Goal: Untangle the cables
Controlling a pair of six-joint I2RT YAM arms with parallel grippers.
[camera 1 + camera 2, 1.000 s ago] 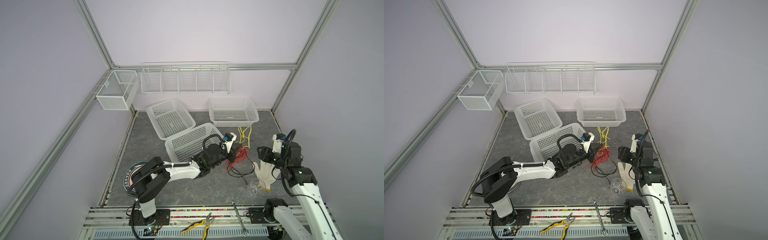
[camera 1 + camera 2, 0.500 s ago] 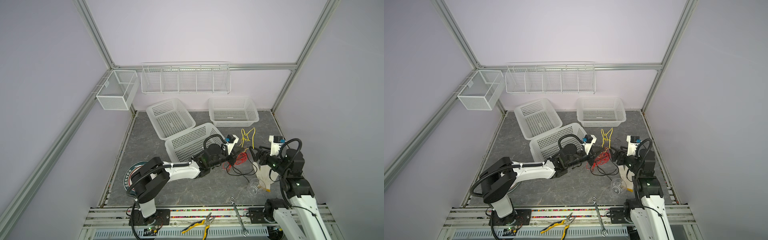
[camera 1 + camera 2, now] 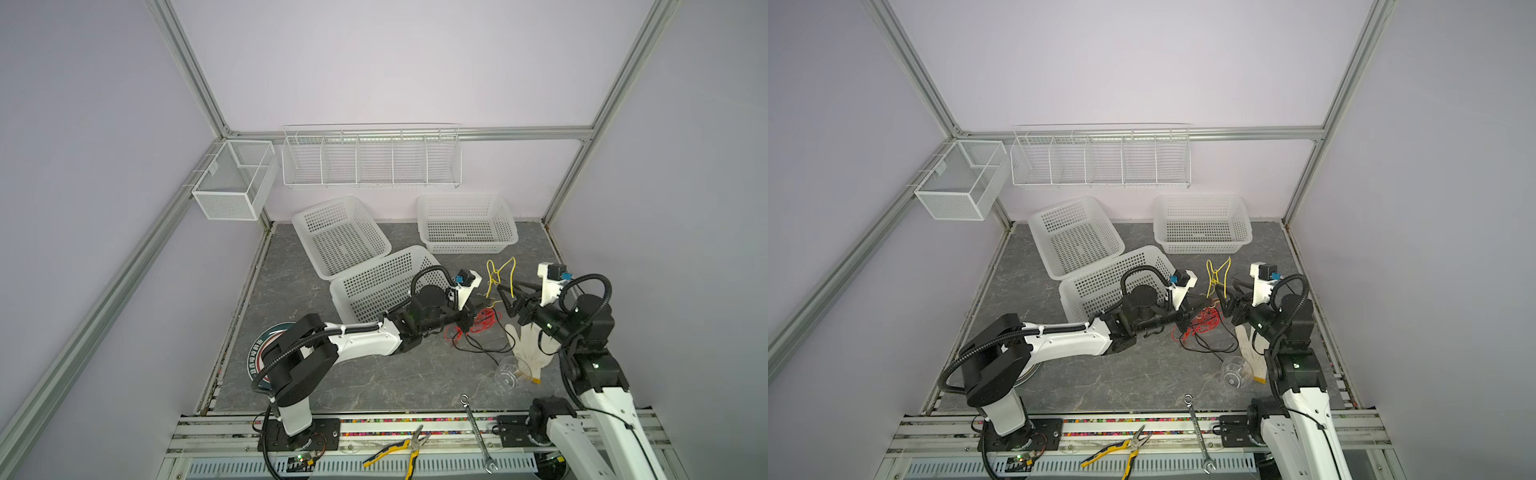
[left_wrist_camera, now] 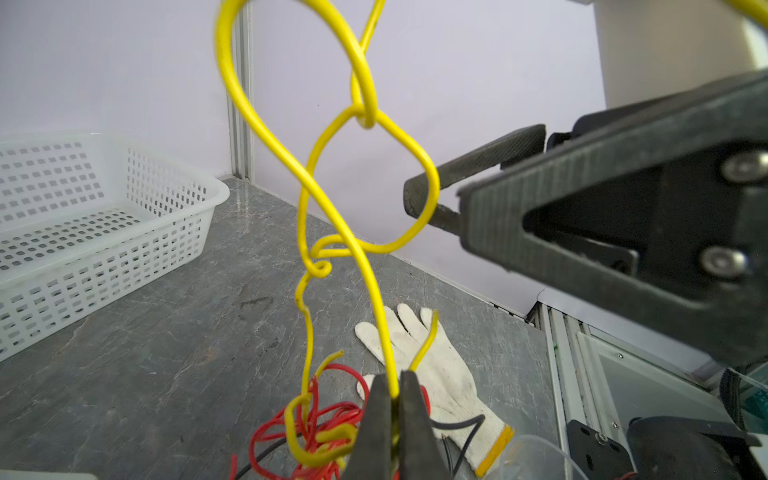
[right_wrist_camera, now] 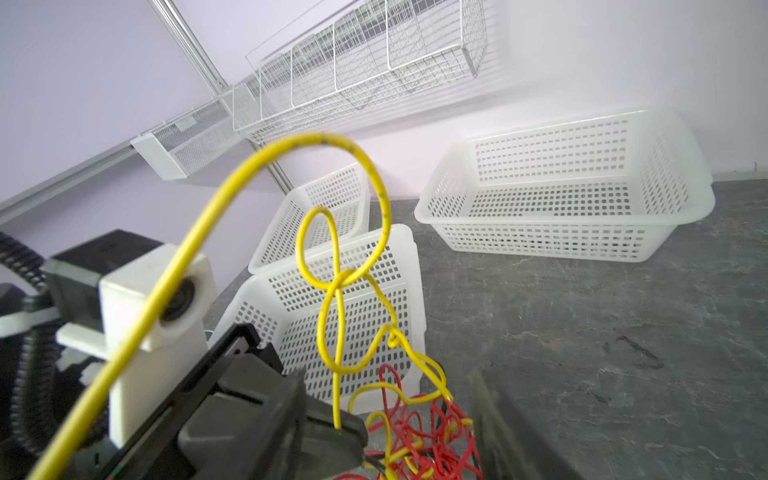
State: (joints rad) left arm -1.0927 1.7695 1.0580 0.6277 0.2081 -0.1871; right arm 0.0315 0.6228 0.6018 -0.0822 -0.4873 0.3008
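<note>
**Left gripper nips the yellow cable; right gripper stands spread beside its loops**

The left gripper (image 4: 392, 399) is clenched on the thin yellow plastic-coated cable (image 4: 332, 195), its two black fingers pressed together with the wire caught between the tips. From that pinch the yellow cable rises in several crossed loops above the grey marble-patterned tabletop (image 3: 395, 382), between the two arms in both top views; its lower part runs down into a tangled bundle of thin red cable (image 3: 482, 322) lying on the tabletop just below the left gripper; a thin black cable (image 3: 473, 349) trails out of that bundle towards the front and ends near a clear plastic cup (image 3: 507, 372).

The right gripper (image 3: 509, 291) is released, its black jaws spread apart at the height of the yellow loops. In the left wrist view one loop crosses in front of the tip of its farther finger (image 4: 473, 166); whether wire and finger touch cannot be told.

A white knitted glove with a yellow cuff (image 3: 528, 345) lies flat under the right arm, just beside the red bundle; a white perforated plastic basket (image 3: 374, 286) sits tilted close behind the left arm's wrist.
</note>
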